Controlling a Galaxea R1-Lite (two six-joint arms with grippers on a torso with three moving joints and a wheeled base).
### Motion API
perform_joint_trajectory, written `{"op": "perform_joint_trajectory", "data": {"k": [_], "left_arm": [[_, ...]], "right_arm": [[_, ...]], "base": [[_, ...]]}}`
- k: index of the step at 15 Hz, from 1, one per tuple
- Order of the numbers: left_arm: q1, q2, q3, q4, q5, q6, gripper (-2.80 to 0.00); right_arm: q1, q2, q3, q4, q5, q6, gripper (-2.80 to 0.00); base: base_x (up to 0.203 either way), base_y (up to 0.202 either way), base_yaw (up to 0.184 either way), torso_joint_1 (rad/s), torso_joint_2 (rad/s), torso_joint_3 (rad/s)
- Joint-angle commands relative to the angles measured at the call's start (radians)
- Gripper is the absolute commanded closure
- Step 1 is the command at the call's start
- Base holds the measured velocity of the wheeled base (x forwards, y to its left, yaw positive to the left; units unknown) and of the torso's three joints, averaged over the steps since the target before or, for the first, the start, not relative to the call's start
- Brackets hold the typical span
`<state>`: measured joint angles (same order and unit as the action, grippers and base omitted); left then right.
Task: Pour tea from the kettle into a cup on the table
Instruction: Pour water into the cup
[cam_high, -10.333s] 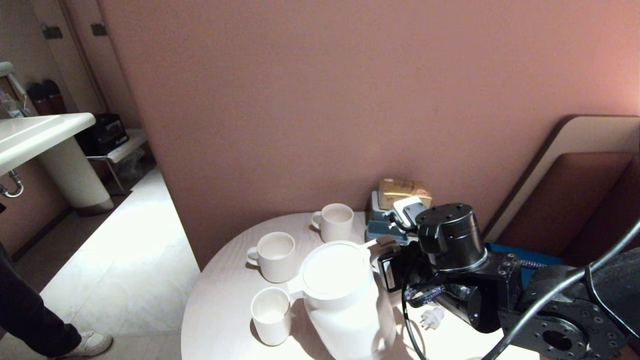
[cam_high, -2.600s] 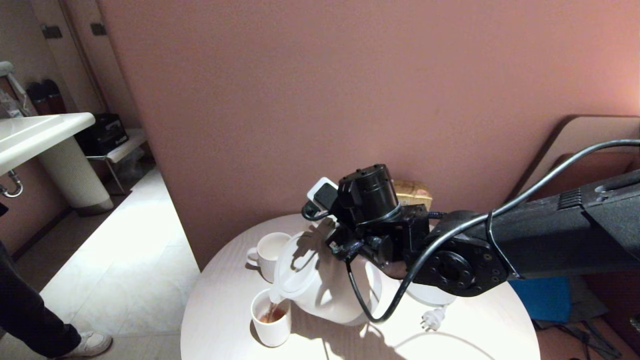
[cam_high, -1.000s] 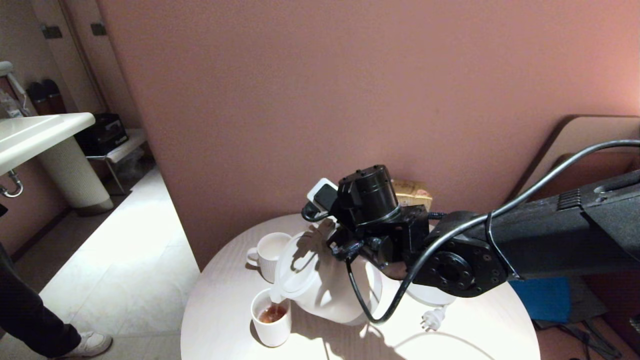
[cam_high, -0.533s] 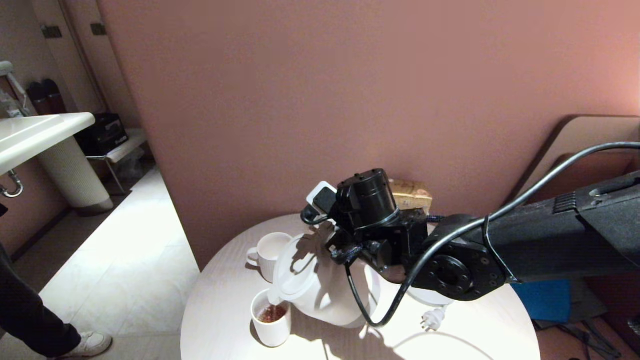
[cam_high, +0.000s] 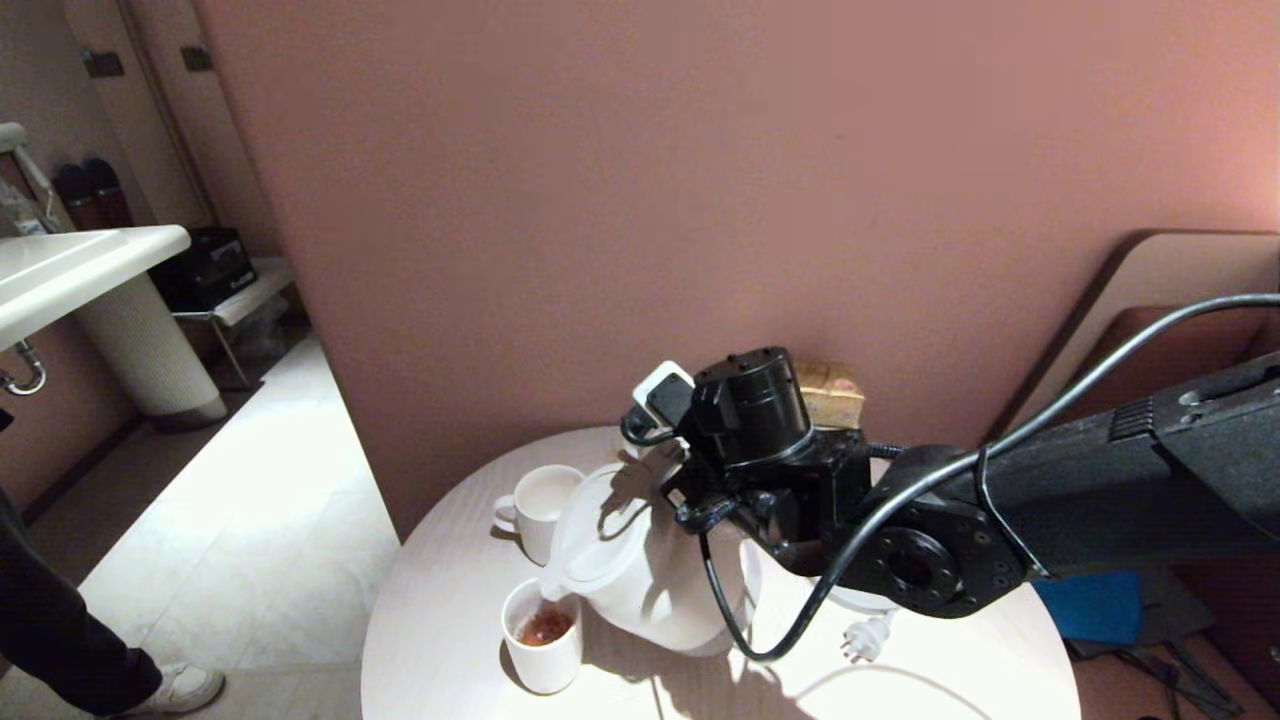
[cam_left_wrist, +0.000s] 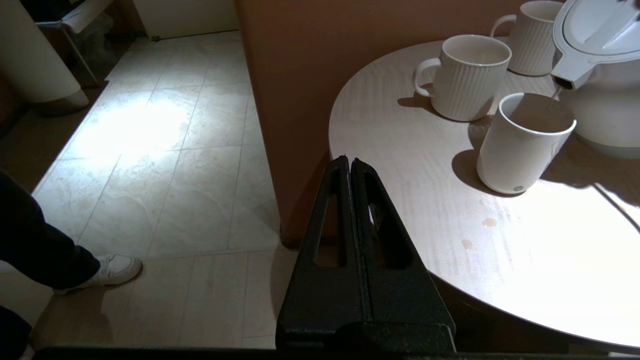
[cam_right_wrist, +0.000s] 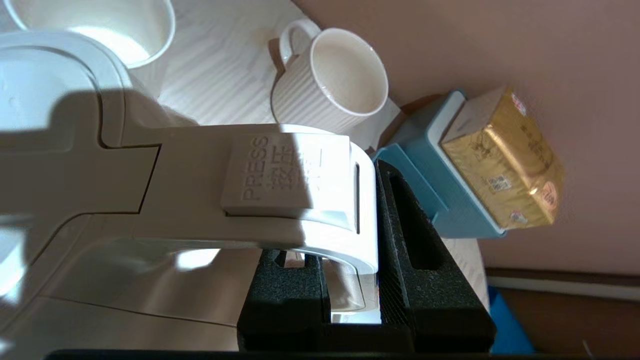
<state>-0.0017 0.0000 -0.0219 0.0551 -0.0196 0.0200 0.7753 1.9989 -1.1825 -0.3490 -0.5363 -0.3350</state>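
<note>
Counting three cups (cam_high: 543, 650), one kettle (cam_high: 640, 580), one table (cam_high: 440, 640).

round white table (cam_high: 450, 640), three cups (cam_high: 543, 648)

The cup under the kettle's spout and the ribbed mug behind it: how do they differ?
The smooth cup holds reddish-brown tea; the ribbed mug looks empty. The smooth cup shows no handle; the ribbed mug has a loop handle. The smooth cup stands nearer the table's front edge. Both are white and upright.

The right arm hides the kettle (cam_high: 640, 585) handle (head view), and the frame crops the table (cam_high: 450, 640).
</note>
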Motion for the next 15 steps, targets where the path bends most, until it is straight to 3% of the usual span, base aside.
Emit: {"op": "perform_joint_trajectory", "data": {"k": [1, 5, 15], "left_arm": [[0.000, 0.002, 0.000, 0.000, 0.000, 0.000, 0.00], [0.000, 0.002, 0.000, 0.000, 0.000, 0.000, 0.00], [0.000, 0.002, 0.000, 0.000, 0.000, 0.000, 0.00]], "right_arm": [[-0.001, -0.002, 0.017, -0.007, -0.004, 0.010, 0.00], [-0.007, -0.006, 0.064, -0.012, -0.008, 0.101, 0.00], [-0.063, -0.053, 0.159, -0.015, -0.007, 0.420, 0.00]], "base": [[0.000, 0.000, 0.000, 0.000, 0.00, 0.000], [0.000, 0.000, 0.000, 0.000, 0.00, 0.000], [0.000, 0.000, 0.000, 0.000, 0.00, 0.000]]}}
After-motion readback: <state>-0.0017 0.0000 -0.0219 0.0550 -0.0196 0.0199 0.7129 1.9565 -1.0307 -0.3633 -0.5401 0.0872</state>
